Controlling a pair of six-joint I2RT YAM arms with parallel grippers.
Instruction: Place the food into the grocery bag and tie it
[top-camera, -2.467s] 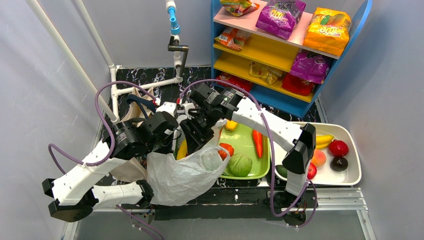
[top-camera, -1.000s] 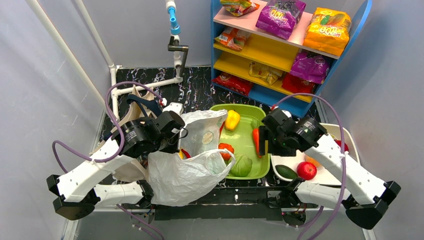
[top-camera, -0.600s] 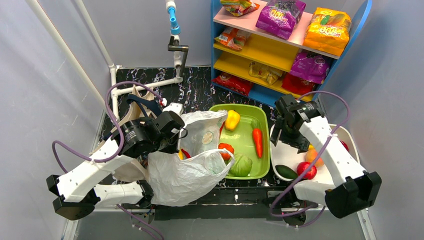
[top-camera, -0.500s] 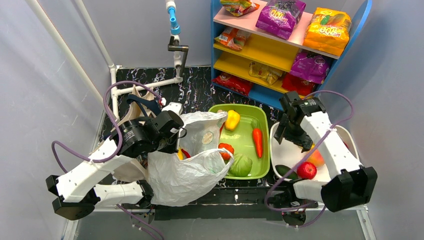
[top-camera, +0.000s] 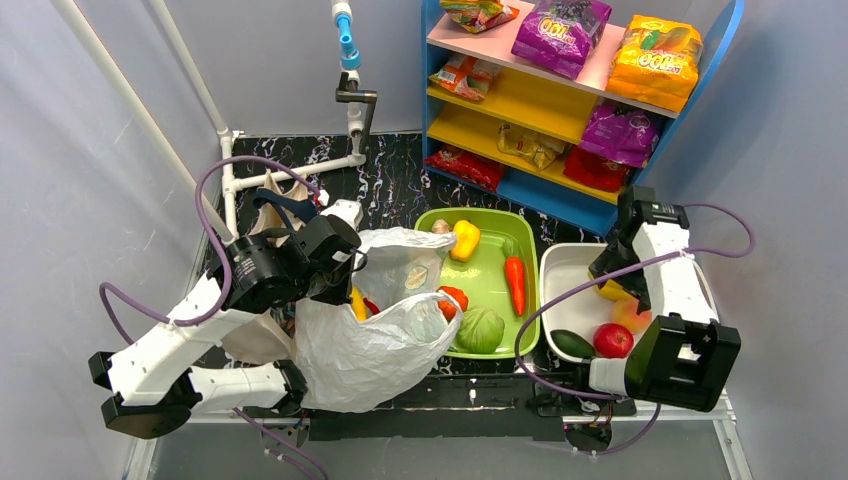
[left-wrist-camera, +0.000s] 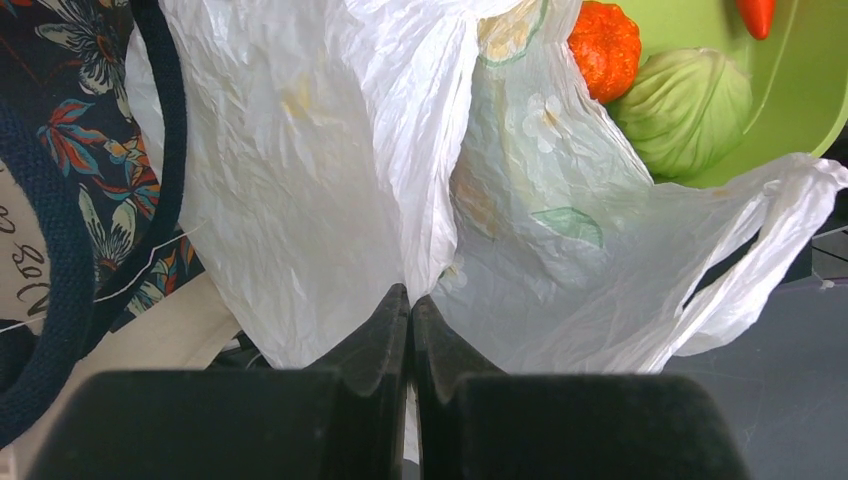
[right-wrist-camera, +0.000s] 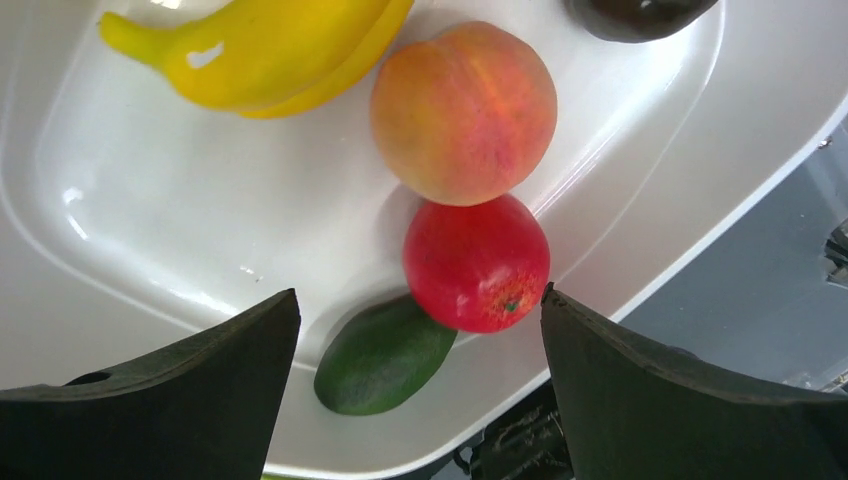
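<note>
Grey walls close in a black marbled tabletop (top-camera: 400, 180). At the back stands a blue and yellow shelf unit (top-camera: 590, 200) carrying a shiny purple snack packet (top-camera: 562, 30) and an orange-yellow snack packet (top-camera: 655, 60). From above, we see the left gripper (top-camera: 338, 262) at the mouth of the thin white crinkly plastic grocery bag (top-camera: 370, 345). The bag slumps at the near edge beside a green plastic tray (top-camera: 490, 225). The right gripper (top-camera: 608, 278) hangs over a white plastic tray (top-camera: 565, 270).

At the left wrist, the jaws are pressed together on a fold of the bag's film (left-wrist-camera: 300, 180). We judge the film limp, light and slippery, so a pinch close to the rim suits it best.

At the right wrist, the fingers (right-wrist-camera: 200, 385) stand wide apart and hold nothing. Below them lie a round orange-pink peach (right-wrist-camera: 463, 110), a yellow banana (right-wrist-camera: 270, 50) and a red apple (right-wrist-camera: 477, 262). The peach looks smooth and apt to roll, so we would close across its widest middle.
</note>
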